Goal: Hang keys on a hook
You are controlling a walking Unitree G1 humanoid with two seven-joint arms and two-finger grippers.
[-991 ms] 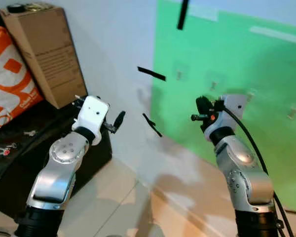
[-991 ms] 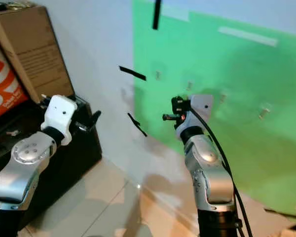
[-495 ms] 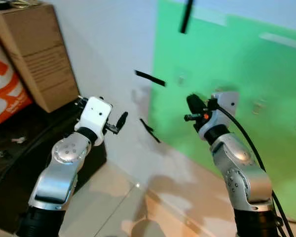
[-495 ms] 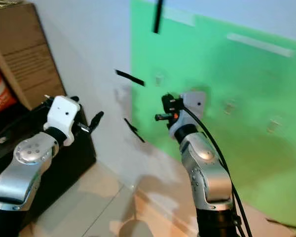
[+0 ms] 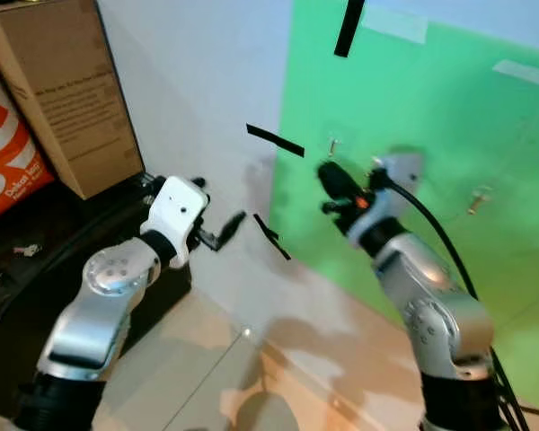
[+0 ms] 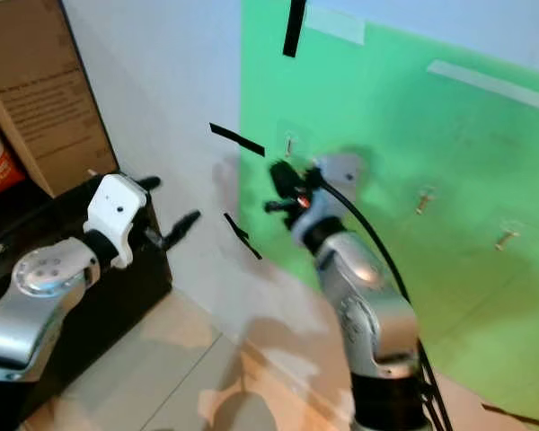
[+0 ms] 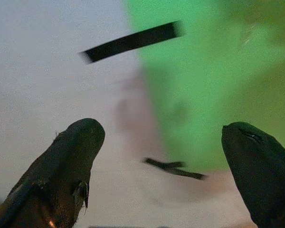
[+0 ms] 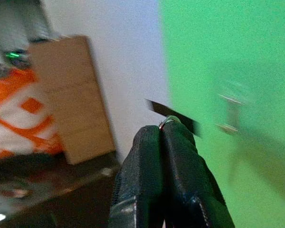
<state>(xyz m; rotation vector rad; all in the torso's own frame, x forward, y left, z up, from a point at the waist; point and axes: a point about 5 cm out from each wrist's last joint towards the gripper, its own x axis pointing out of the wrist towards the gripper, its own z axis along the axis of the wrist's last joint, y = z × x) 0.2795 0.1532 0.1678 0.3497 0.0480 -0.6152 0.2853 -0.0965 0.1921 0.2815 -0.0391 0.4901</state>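
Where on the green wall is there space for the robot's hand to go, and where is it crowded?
Free: the green panel between the leftmost hook and the next hook. Crowded: the panel's left edge, where black tape strips sit beside that hook and the right gripper pinching a key ring.

A pale white wall (image 5: 189, 81) runs back on the left, and a bright green painted panel (image 5: 413, 117) covers it to the right. Short strips of black tape (image 5: 275, 140) sit on the white part near the green edge, one more (image 5: 349, 27) up high. Pale tape patches (image 6: 490, 83) show on the green. Below, glossy beige floor tiles (image 5: 207, 359) catch the light. A brown cardboard box (image 5: 72, 90) stands on a low black cabinet (image 5: 36, 269), an orange and white bag (image 5: 9, 162) just beside it.
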